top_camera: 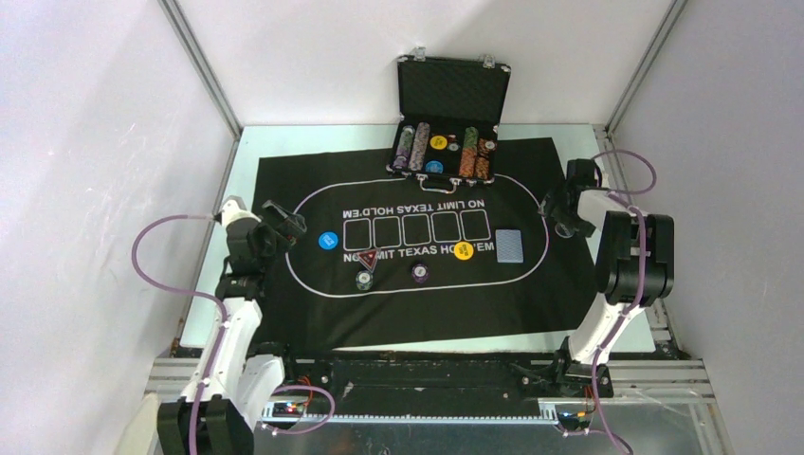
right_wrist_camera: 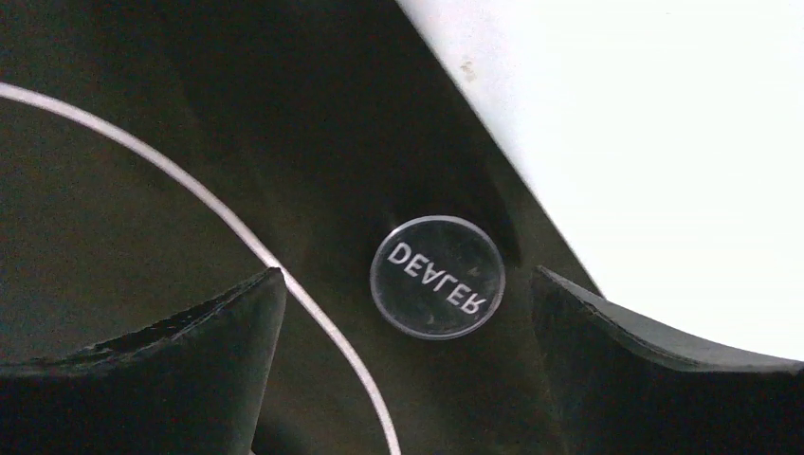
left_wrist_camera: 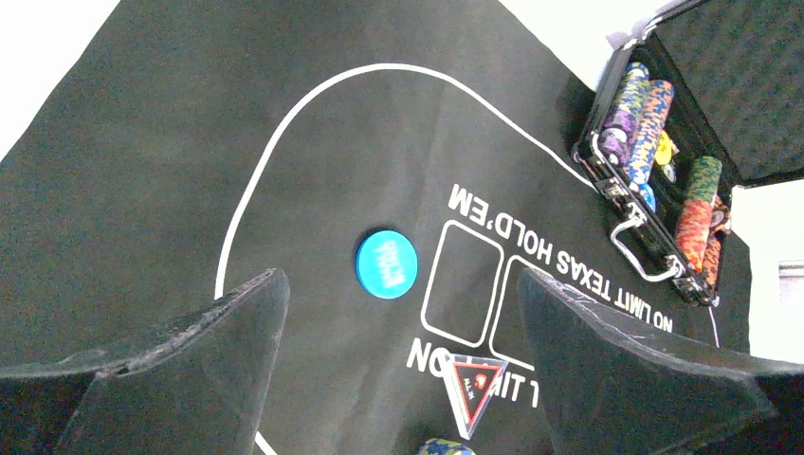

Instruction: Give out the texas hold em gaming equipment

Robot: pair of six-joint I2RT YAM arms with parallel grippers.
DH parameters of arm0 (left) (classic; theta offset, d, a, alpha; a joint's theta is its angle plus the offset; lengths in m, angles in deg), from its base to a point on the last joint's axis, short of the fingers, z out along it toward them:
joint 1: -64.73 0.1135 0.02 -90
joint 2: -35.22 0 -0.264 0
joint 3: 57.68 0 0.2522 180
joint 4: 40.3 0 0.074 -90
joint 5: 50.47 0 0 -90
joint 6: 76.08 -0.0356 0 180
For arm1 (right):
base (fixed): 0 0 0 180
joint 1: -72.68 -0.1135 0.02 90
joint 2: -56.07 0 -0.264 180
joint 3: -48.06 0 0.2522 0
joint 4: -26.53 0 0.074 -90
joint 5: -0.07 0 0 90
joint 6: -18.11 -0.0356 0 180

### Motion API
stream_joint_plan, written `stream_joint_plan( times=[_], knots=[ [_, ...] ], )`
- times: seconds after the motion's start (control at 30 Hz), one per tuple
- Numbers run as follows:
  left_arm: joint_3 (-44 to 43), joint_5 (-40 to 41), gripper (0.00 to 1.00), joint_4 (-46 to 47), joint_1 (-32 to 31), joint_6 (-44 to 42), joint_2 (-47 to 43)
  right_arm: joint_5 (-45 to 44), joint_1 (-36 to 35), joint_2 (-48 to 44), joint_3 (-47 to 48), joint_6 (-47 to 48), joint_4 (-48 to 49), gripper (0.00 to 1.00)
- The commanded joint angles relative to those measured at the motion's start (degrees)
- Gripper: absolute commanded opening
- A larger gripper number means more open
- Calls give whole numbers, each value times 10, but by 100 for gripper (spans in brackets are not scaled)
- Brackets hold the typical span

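Right hand (top_camera: 561,220) is spread wide and empty over the DEALER button (right_wrist_camera: 437,277), which lies flat on the mat (right_wrist_camera: 142,57) just outside the white line (right_wrist_camera: 204,207), I'd guess marking that seat; left hand (top_camera: 284,224) hangs unclenched above the blue button (left_wrist_camera: 386,263).

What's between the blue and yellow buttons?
Top view: a red-edged triangular marker, close to the blue button; also poker chips just below the marker and purple-edged ones further towards the yellow button.
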Motion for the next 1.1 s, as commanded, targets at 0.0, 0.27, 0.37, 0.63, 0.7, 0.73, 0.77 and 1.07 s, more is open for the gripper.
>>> stream_joint_plan(
  times=[0.0, 0.27, 0.37, 0.63, 0.7, 0.73, 0.77, 1.07],
  knots=[
    [-35, 4, 98, -1, -2, -2, 21, -47, -37, -48, 2, 20, 35, 99],
    [-94, -46, 98, -27, -6, -32, 131, -160, -111, -209, -77, -44, 34, 100],
    [-151, -45, 98, -81, -26, -62, 196, -172, -147, -324, -154, -70, 36, 100],
    [-339, 51, 98, -215, -102, -109, 430, -101, -157, -512, -279, -100, 2, 100],
    [-376, 63, 98, -250, -103, -112, 483, -82, -153, -541, -293, -111, -6, 100],
    [-386, 64, 98, -268, -103, -112, 498, -72, -151, -557, -297, -109, -7, 100],
    [-405, 61, 98, -275, -103, -112, 526, -55, -150, -562, -304, -109, -12, 100],
    [-429, 13, 95, -293, -110, -95, 599, -18, -119, -581, -334, -91, 4, 100]
  ],
)
